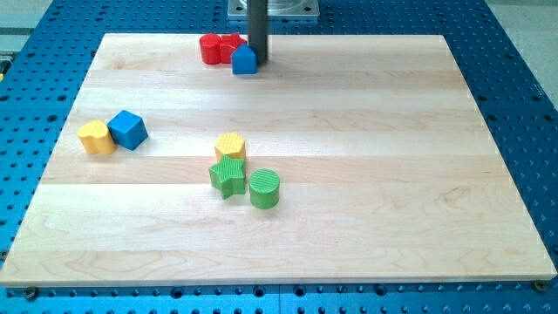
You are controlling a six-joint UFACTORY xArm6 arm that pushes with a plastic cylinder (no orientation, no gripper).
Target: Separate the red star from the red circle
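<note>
A pale wooden board [349,174] of glued lengthwise strips fills most of the view, its grain running left to right. It lies on a blue metal table [523,96] drilled with a regular grid of small holes, visible on every side. A grey metal mounting plate [272,7] sits at the view's top edge. Light is even and soft, shadows short.

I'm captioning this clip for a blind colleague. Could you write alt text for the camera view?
At the view's top edge of a wooden board, my tip sits beside a blue block touching the red star beside the red circle. Elsewhere sit yellow and green blocks.
</note>
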